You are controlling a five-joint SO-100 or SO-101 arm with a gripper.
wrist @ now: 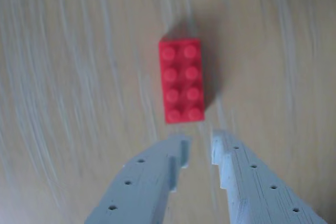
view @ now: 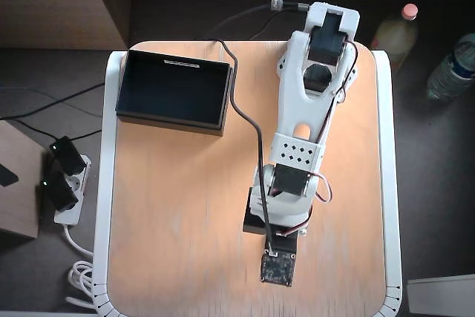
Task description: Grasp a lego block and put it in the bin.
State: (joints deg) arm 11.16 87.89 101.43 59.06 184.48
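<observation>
Gripper (wrist: pixel 198 142), jaws slightly apart and empty, hovers at the red lego block's (wrist: pixel 181 80) six o'clock; the grasp is not yet made, and the bin (view: pixel 173 91) stands empty.

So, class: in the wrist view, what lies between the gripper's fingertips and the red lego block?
Nothing but bare wooden table. In the wrist view, the gripper sits just short of the lego block, with a narrow strip of tabletop between them.
</observation>
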